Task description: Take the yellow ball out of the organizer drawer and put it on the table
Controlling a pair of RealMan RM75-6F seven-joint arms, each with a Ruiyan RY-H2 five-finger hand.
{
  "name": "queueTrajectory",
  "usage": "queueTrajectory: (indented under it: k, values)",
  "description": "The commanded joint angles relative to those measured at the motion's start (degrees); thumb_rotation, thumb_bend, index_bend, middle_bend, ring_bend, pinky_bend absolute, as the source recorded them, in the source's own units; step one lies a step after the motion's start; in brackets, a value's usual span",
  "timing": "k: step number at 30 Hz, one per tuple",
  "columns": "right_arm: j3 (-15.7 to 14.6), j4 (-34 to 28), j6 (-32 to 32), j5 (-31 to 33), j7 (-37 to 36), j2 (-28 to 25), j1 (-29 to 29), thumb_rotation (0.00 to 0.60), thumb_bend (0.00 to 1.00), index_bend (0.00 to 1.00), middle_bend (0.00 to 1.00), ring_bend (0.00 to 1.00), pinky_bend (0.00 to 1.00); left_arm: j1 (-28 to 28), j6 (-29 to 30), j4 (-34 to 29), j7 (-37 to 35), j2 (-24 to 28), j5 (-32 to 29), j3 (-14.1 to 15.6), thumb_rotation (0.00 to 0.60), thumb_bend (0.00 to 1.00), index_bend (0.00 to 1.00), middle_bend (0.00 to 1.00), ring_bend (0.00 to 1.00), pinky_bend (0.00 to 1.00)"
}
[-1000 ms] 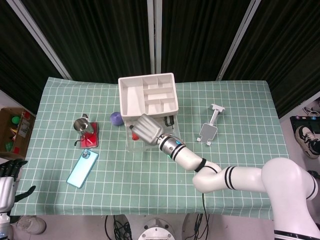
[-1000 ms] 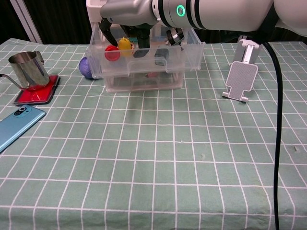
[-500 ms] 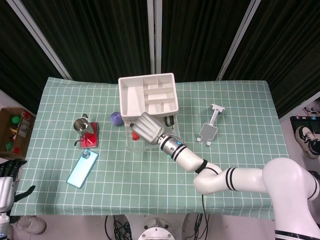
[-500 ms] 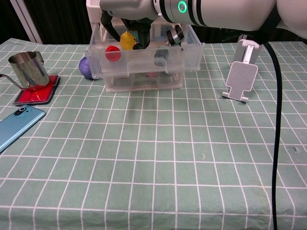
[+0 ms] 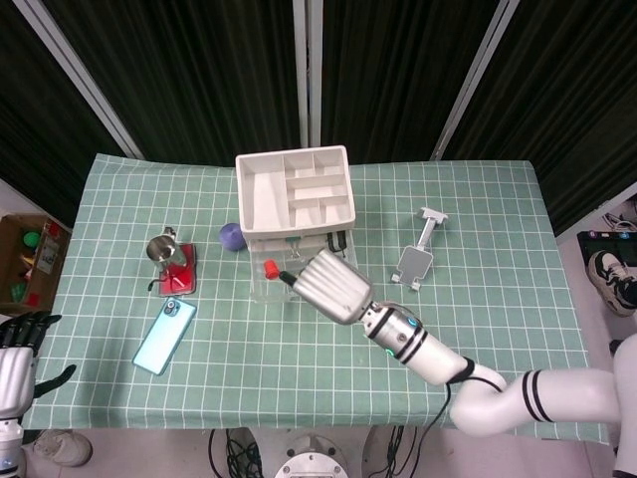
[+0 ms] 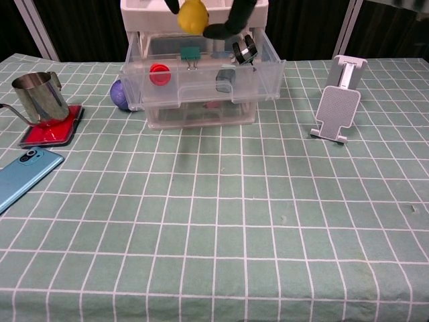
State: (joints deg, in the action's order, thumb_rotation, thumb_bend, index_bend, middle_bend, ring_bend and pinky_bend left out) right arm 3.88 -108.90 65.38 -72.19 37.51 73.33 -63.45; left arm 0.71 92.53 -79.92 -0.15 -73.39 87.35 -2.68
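The yellow ball [image 6: 192,15] hangs at the top edge of the chest view, above the clear pulled-out drawer [image 6: 201,87] of the white organizer [image 5: 294,189]. Dark fingertips [image 6: 226,21] of my right hand grip it on both sides. In the head view my right hand [image 5: 328,287] is raised over the drawer's front and hides the ball. A red piece [image 6: 159,72], a green clip [image 6: 190,54] and black clips [image 6: 244,50] lie in the drawer. My left hand [image 5: 20,347] hangs off the table's near left corner, fingers apart, holding nothing.
A metal cup [image 6: 39,94] stands on a red coaster [image 6: 50,131] at the left, with a blue phone [image 6: 23,176] nearer me. A purple ball [image 6: 119,94] lies beside the organizer. A grey phone stand [image 6: 338,100] is at the right. A cardboard box [image 5: 25,261] sits off the table.
My right hand has lifted the yellow ball up out of the drawer and drawn back toward me. The left hand has stayed where it was.
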Motion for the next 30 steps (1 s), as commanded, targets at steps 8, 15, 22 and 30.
queueTrajectory:
  k: [8,15,22,30]
  values:
    - [-11.3,6.3,-1.6,-16.4,-7.6,7.3,10.4,0.600,0.28,0.63,0.95,0.93,0.93,0.0,0.9,-2.3,2.1,0.2,1.4,0.5,0.600,0.02,0.24,0.19,0.15,0.18]
    - [-9.6,18.8,-7.2,-17.7,-4.6,18.4,10.2,0.600,0.28,0.60,0.95,0.92,0.93,0.4,1.4,-2.8,2.6,0.4,1.5,0.7,0.600,0.02,0.24,0.19,0.15,0.18]
    - [-8.3,23.4,-11.2,-16.5,-2.2,22.8,10.4,0.600,0.28,0.38,0.95,0.92,0.92,0.6,1.3,-2.5,2.4,0.4,1.3,0.8,0.600,0.02,0.24,0.19,0.15,0.18]
    - [-7.3,16.9,-5.5,-16.7,0.4,17.1,14.6,0.600,0.21,0.00,0.95,0.92,0.90,0.2,0.8,-1.7,1.8,0.0,1.4,0.8,0.600,0.02,0.24,0.19,0.15,0.18]
